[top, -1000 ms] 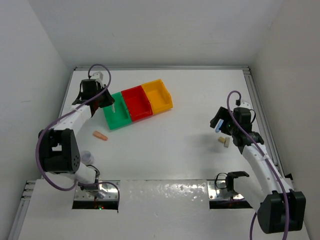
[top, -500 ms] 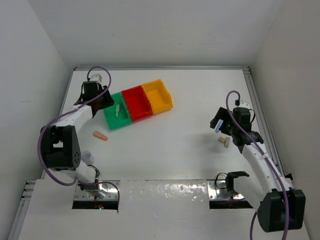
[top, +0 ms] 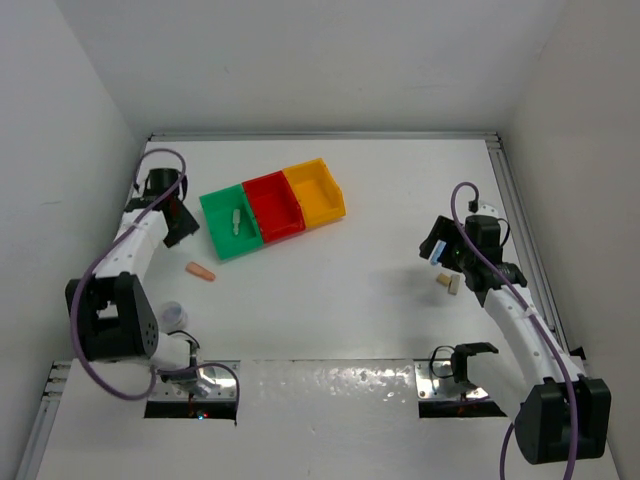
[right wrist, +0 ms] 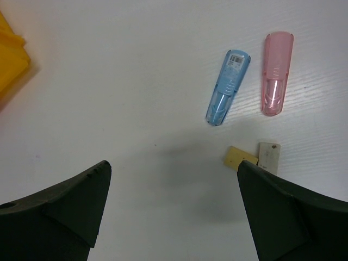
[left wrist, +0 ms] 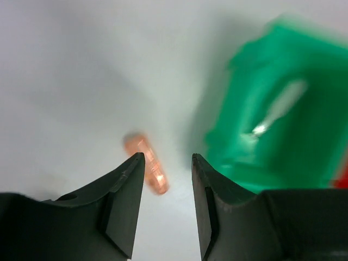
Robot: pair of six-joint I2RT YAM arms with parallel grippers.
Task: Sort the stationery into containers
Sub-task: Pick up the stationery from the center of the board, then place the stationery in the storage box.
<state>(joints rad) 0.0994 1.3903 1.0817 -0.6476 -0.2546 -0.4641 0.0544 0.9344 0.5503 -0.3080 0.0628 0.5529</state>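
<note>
While both hold nothing, the left gripper hangs narrowly parted off the green bin, the right gripper gapes wide.

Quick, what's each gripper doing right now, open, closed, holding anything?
Left gripper: partly open, empty.
Right gripper: wide open, empty.

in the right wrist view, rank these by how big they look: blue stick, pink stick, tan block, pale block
1. pink stick and blue stick: about alike, the pink one slightly wider
2. pale block and tan block: far smaller, too alike to rank
</note>
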